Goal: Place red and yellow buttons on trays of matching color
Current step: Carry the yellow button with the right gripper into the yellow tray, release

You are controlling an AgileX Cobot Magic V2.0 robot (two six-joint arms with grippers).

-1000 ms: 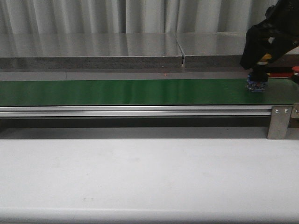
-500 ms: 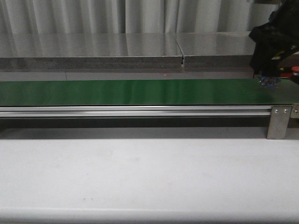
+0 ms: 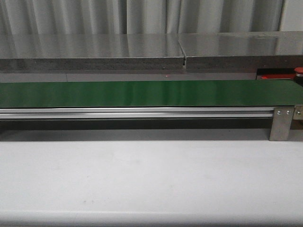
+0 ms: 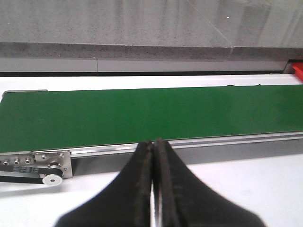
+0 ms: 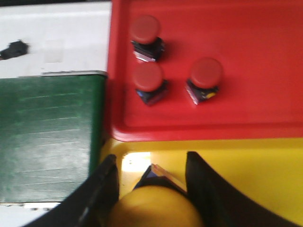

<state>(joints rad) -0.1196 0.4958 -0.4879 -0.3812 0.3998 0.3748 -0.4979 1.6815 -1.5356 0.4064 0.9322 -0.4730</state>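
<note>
In the right wrist view my right gripper (image 5: 149,163) is shut on a yellow button (image 5: 156,208) and holds it over the yellow tray (image 5: 255,165). Beside it is the red tray (image 5: 265,56) with three dark red buttons (image 5: 146,29), (image 5: 149,78), (image 5: 206,73) on it. In the front view only a strip of the red tray (image 3: 277,75) and one red button (image 3: 299,71) show at the far right; my right gripper is out of that view. My left gripper (image 4: 154,142) is shut and empty, in front of the green belt (image 4: 142,113).
The long green belt (image 3: 142,93) runs across the front view on a metal rail with a bracket (image 3: 283,124) at its right end. White table (image 3: 142,179) lies in front, a grey ledge (image 3: 94,52) behind. The belt's end (image 5: 47,137) borders both trays.
My right arm has moved right from the belt's end and out of the front view, carrying the yellow button. The left arm has not moved.
</note>
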